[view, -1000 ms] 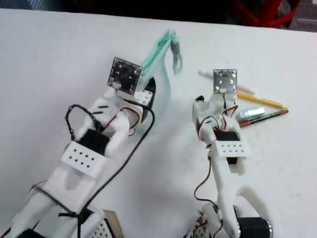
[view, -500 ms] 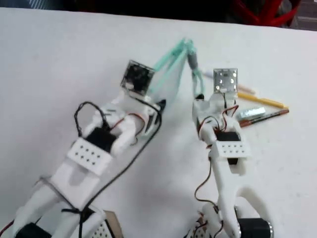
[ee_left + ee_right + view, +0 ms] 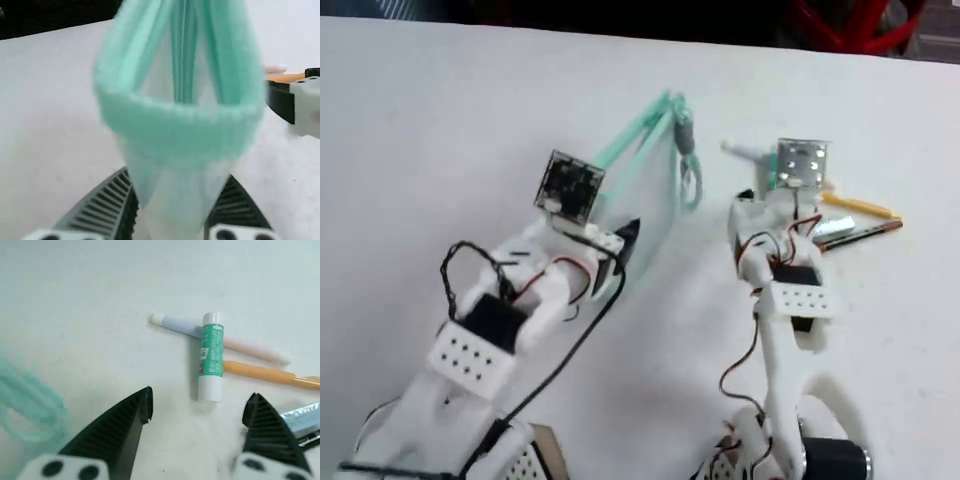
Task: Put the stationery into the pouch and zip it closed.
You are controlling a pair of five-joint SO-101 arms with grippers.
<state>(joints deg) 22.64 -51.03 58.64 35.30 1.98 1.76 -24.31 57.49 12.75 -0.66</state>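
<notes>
The pouch is left of the stationery on the table (glue stick lying across a pen)

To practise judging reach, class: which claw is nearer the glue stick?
Right. The open right claw hangs just short of the glue stick; the left claw sits farther off, shut on the pouch.

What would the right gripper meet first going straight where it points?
Probably the glue stick, lying on the table centred ahead of the right gripper and its open fingers, with a pale pen crossing its far end. Depth is unclear.
</notes>
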